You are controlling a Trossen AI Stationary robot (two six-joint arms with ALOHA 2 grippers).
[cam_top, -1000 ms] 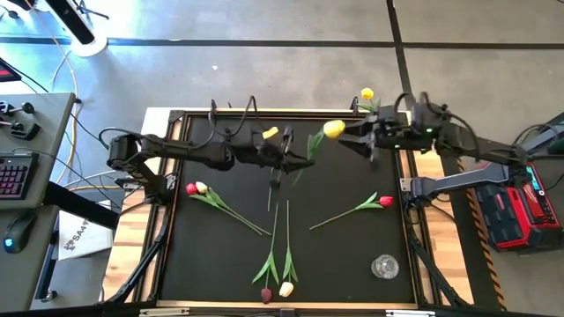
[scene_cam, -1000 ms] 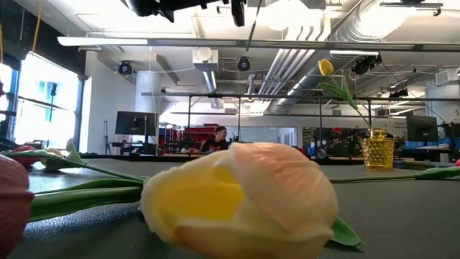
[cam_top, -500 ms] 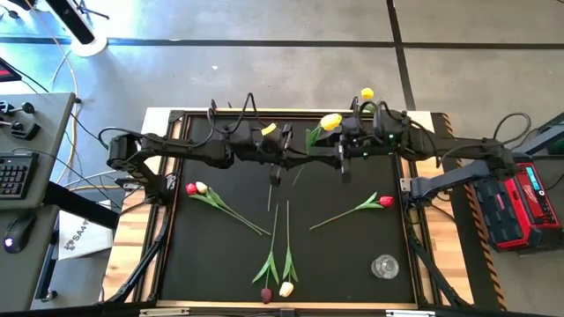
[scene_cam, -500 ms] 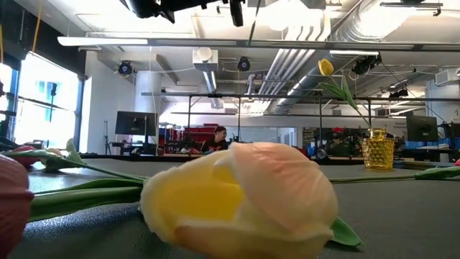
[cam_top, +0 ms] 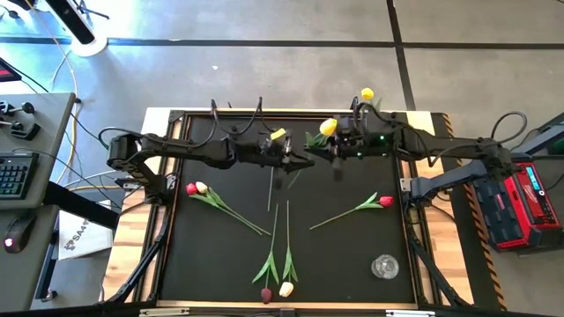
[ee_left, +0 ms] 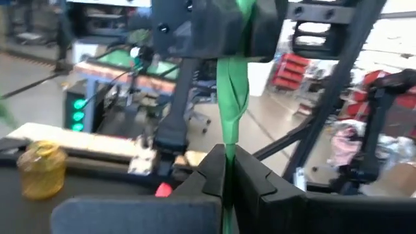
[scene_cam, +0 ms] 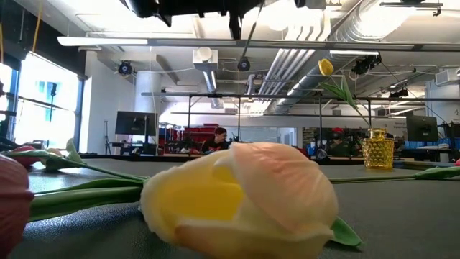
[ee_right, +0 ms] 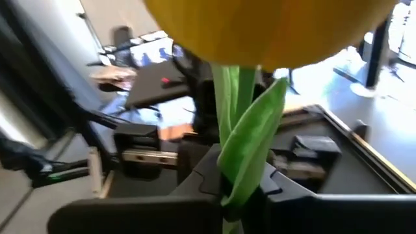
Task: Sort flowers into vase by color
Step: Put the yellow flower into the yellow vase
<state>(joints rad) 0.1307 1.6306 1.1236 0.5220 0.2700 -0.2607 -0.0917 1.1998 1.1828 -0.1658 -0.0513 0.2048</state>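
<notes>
Both my grippers (cam_top: 310,157) clamp one yellow tulip (cam_top: 328,127) between them; one tulip (cam_top: 367,93) is vased, five lie below.

**Obscured and cropped items, this moment**

Right wrist view: the yellow tulip bud (ee_right: 273,29) is cut off by the frame's upper edge; the background behind it is blurred.

Left wrist view: the thin green stem (ee_left: 231,110) disappears between the dark fingers (ee_left: 257,185) and behind a dark housing above; the surroundings are smeared.

Low view: a cream-and-yellow tulip head (scene_cam: 241,198) blocks most of the tabletop; a dark maroon bud (scene_cam: 11,216) is cropped at the left edge.

High view: the small clear glass object (cam_top: 384,266) is too small to identify.
</notes>
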